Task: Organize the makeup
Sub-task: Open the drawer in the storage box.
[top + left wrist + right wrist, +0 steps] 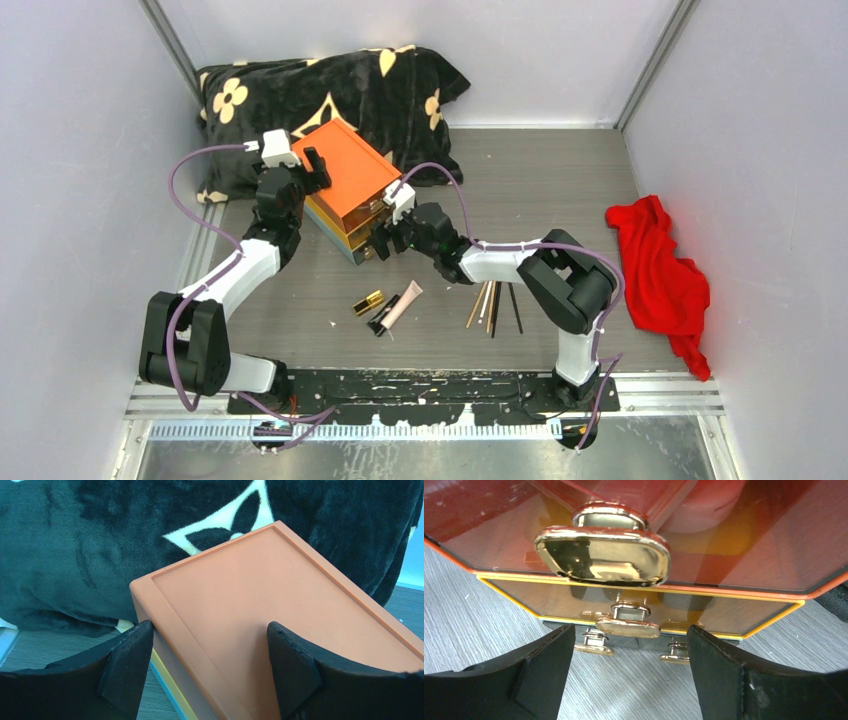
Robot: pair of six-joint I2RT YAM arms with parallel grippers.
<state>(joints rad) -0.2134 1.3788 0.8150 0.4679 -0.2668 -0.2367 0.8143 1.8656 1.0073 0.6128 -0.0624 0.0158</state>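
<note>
The orange-topped drawer box (345, 180) stands at the back left of the table. My left gripper (315, 172) is open and straddles the box's left top edge (165, 625): one finger (125, 665) is against the side, the other over the lid. My right gripper (383, 240) is open and low at the drawer fronts. It faces the gold handle (601, 555) of the top drawer and a smaller handle (628, 625) below, with the smaller one between its fingertips. Pink shapes (709, 505) show through the top drawer front. On the table lie a gold-black lipstick (368, 302), a pink tube (402, 303) and thin brushes (495, 305).
A black cushion with cream flowers (330, 90) lies behind the box, touching it. A red cloth (665, 270) is heaped at the right by the wall. White walls close in the table on both sides and at the back.
</note>
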